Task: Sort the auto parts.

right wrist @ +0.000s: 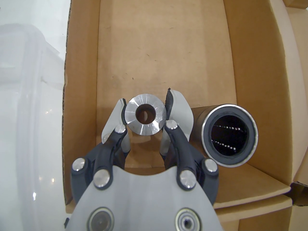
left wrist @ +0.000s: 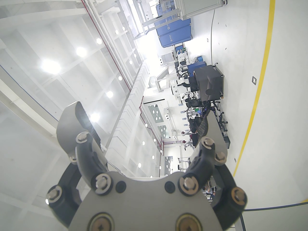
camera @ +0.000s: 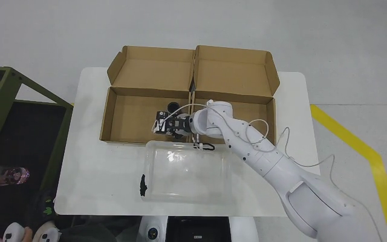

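My right gripper [right wrist: 146, 106] is shut on a silver metal bushing [right wrist: 145, 114] with a round bore, one pad on each side of it. It is held up over the left cardboard box [camera: 130, 118], near that box's right end. Beside the bushing a dark cylindrical linear bearing [right wrist: 228, 138] stands upright on the box floor [right wrist: 163, 37]; from above the bearing [camera: 173, 109] shows just beyond the right gripper [camera: 162, 124]. A small black part [camera: 143, 186] lies just left of the clear plastic bin [camera: 187, 172]. My left gripper [left wrist: 142, 111] points up at the room, open, with nothing between its fingers.
A second cardboard box [camera: 242, 109] stands open to the right of the first, flaps up at the back. The clear bin's wall [right wrist: 24, 92] runs close along the box's near side. A green-framed dark crate [camera: 24, 127] stands off the table's left edge.
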